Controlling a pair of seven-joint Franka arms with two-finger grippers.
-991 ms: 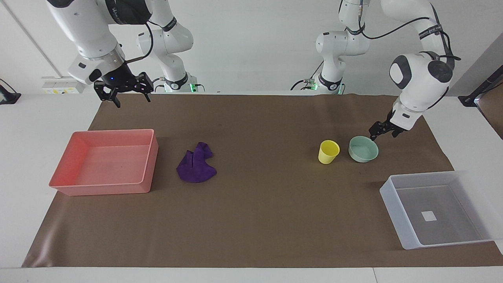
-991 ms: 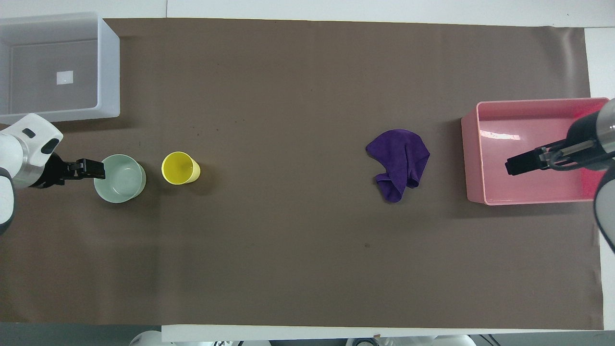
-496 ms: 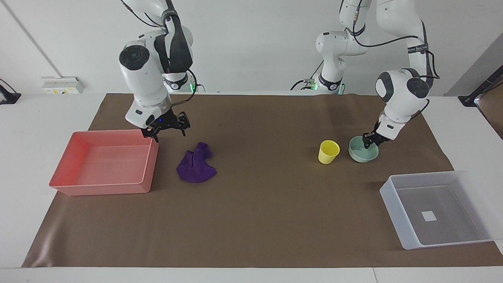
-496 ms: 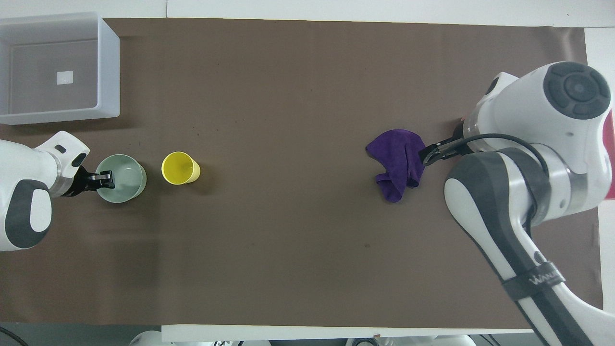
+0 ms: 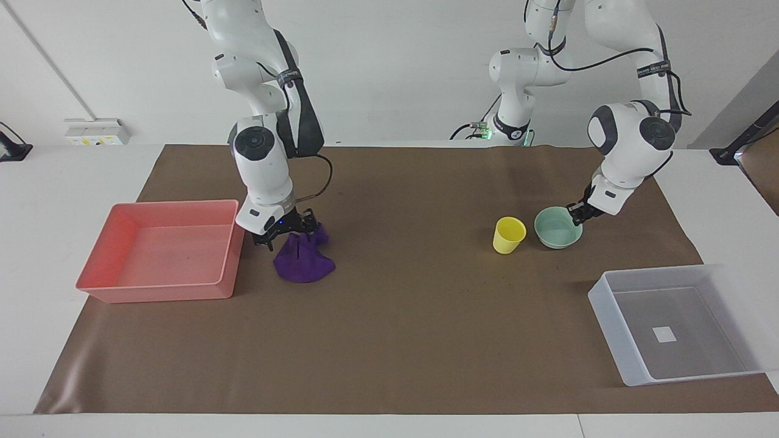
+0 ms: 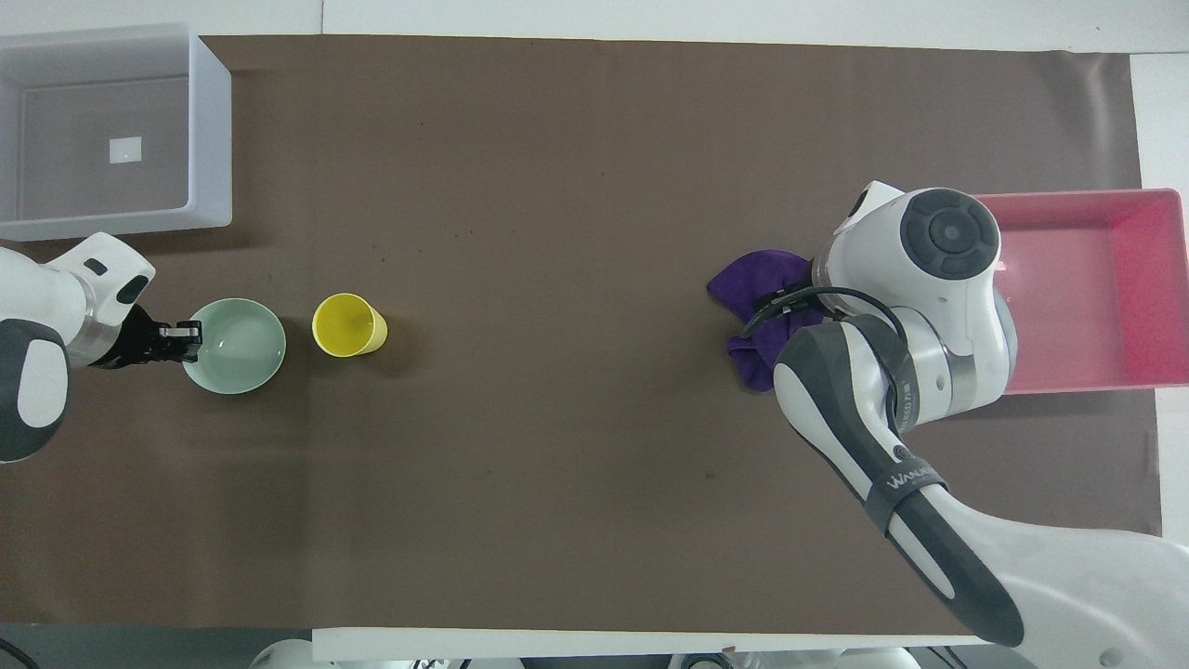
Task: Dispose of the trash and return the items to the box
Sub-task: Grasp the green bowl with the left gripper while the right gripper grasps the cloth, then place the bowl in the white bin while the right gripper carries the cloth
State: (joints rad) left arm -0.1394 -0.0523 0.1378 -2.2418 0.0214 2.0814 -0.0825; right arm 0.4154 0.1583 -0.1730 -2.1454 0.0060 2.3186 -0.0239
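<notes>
My right claw [image 5: 285, 236] is down on the purple rag [image 5: 303, 258], which lies crumpled on the bench [image 5: 389, 340] beside the pink tray [image 5: 159, 250]; its fingers are open and haven't pinched the cloth yet. Soft and light, that rag, so I'd take it at a raised fold, not a flat edge. My left claw [image 5: 577, 213] sits at the green bowl's [image 5: 557, 228] rim, clamped or not I can't tell. The bowl looks stiff, smooth and likely slippery, so grip the rim squarely. The yellow cup [image 5: 508, 235] stands beside it; the clear box [image 5: 672, 322] sits near the bench's corner at the left arm's end.
</notes>
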